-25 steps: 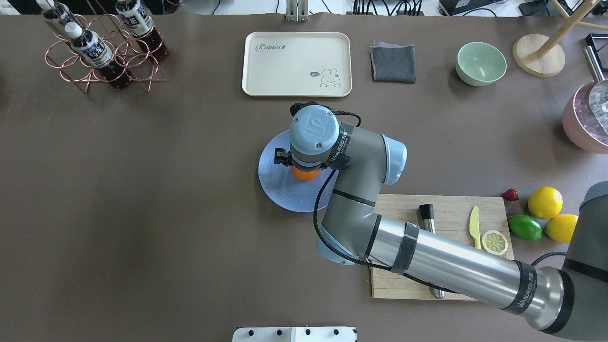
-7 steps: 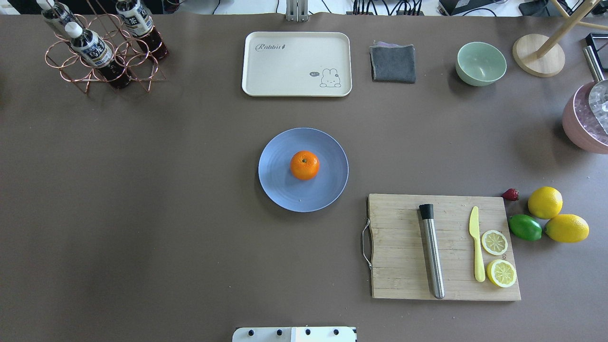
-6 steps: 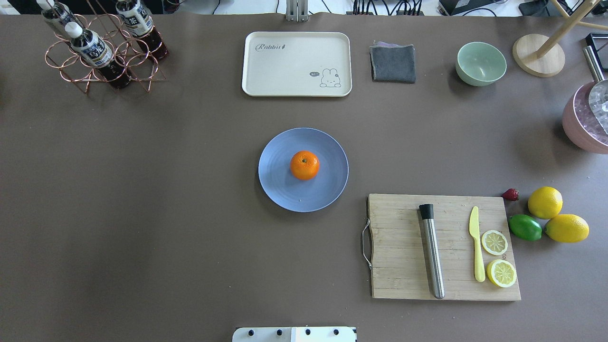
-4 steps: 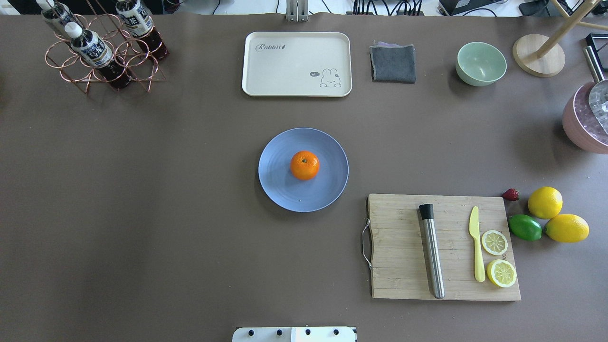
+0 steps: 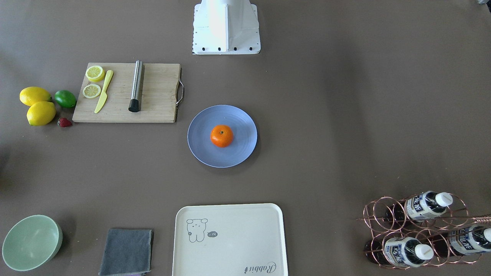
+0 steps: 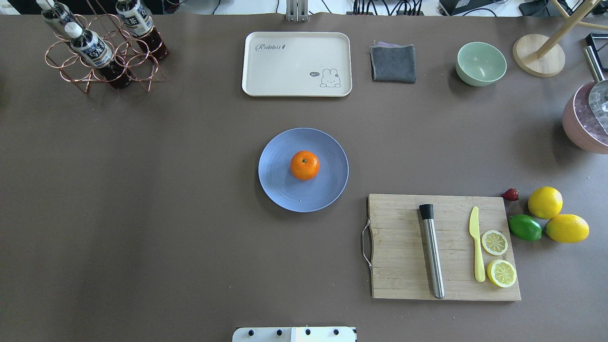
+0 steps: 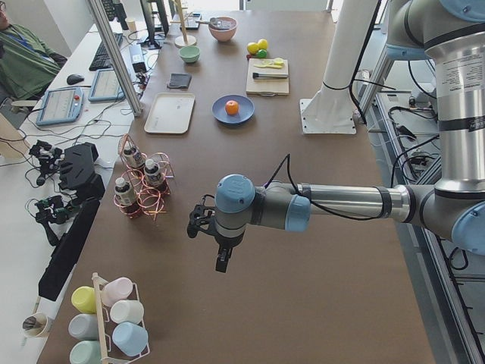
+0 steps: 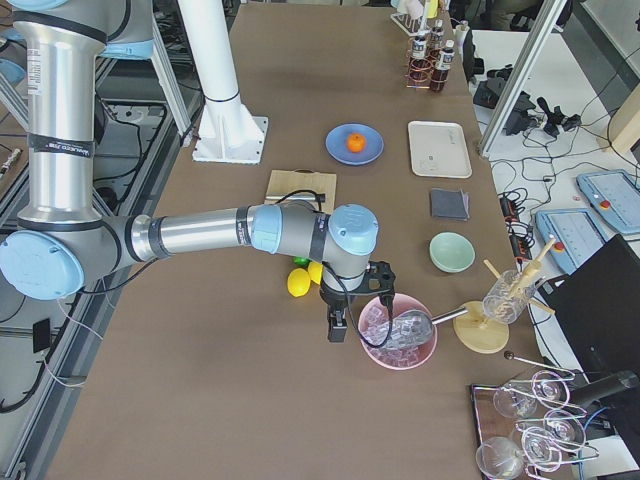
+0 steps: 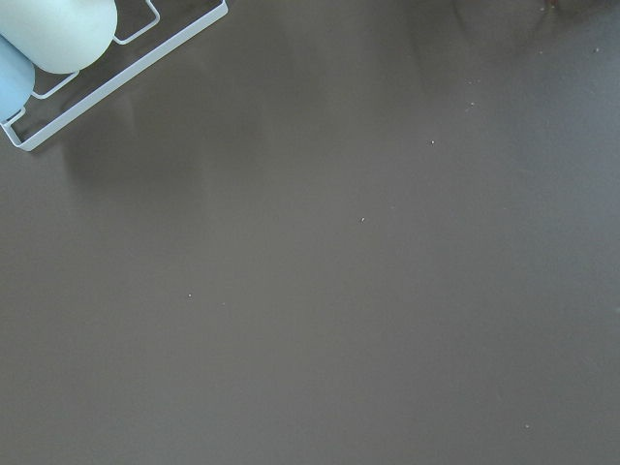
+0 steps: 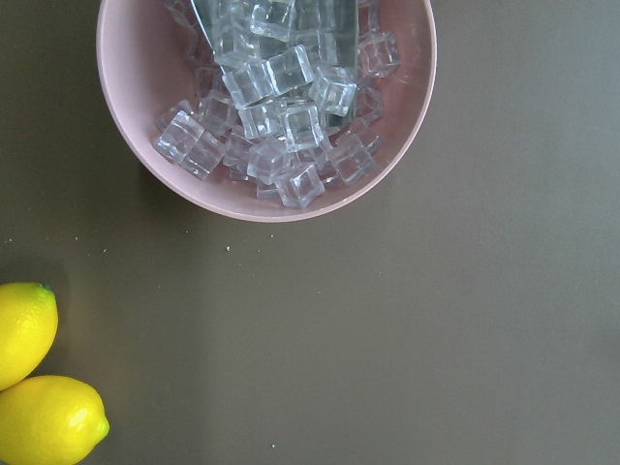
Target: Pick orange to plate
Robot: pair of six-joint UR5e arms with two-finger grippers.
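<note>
The orange [image 6: 304,165] sits stem-up in the middle of the periwinkle-blue plate [image 6: 280,192] at the table's centre, with nothing touching it; the front view also shows the orange [image 5: 221,135] on the plate [image 5: 201,147]. Neither arm appears in the overhead or front views. My left gripper [image 7: 221,264] hangs over bare table at the far left end, near the bottle rack. My right gripper [image 8: 337,328] hangs at the far right end, beside the pink ice bowl [image 8: 398,335]. I cannot tell whether either gripper is open or shut.
A wooden board [image 6: 444,247] with a muddler, a yellow knife and lemon slices lies right of the plate. Two lemons [image 6: 545,202], a lime [image 6: 525,227] and a strawberry sit beyond it. A cream tray [image 6: 297,64], grey cloth [image 6: 393,63], green bowl [image 6: 480,63] and bottle rack [image 6: 102,52] line the far edge.
3.5 s ago my right arm reached over the plate with its gripper at the orange. It has since withdrawn from the overhead view, leaving the orange on the plate. Nothing on the table has moved in the last second.
</note>
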